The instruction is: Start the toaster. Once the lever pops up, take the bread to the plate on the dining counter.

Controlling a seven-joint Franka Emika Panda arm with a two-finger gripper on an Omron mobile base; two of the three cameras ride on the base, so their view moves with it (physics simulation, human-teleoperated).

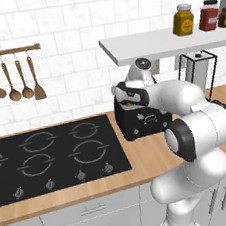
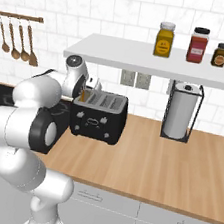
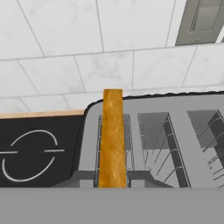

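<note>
The black boxy four-slot toaster sat on the light wood counter, at 3 o'clock from the black stovetop. The tan-brown slice of bread stood upright in the slot nearest the stovetop, its top edge above the slot. The pincer hung over that slot, pinching the bread.
</note>
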